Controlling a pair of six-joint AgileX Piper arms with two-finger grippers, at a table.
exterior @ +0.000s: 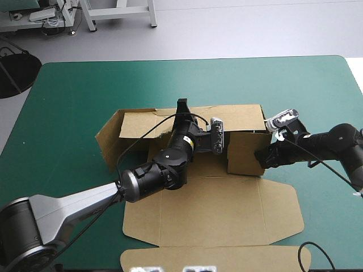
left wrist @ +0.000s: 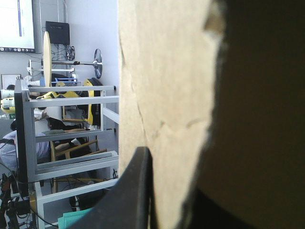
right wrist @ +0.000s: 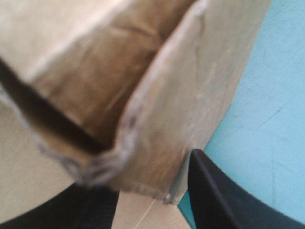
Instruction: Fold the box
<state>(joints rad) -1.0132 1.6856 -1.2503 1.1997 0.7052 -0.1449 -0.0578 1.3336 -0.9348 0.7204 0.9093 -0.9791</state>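
From where I stand the wall-raising step is on: the brown box [exterior: 210, 204] sits mid-table on the teal-green cover [exterior: 85, 90], the left gripper [exterior: 182, 107] pinching its far wall and the right gripper [exterior: 261, 158] straddling the right-hand wall (lid lying flat), so next, I'd guess, comes tucking them in.

On near-left side, left arm [exterior: 68, 209] stretching diagonally forward, low over table. Its wrist [exterior: 170, 156] angling toward far edge. At its tip, left gripper [exterior: 182, 109] pointing away from robot and pinching box [exterior: 215, 209] wall: one black finger [left wrist: 136, 191] lying along one face, other pressing opposite face. From right side, right arm [exterior: 334, 140] reaching in, elbow bending, forearm running leftward and low. Out front, right gripper [exterior: 264, 157] pointing toward left arm, fingers [right wrist: 214, 191] straddling wall edge, not yet clamping on board.
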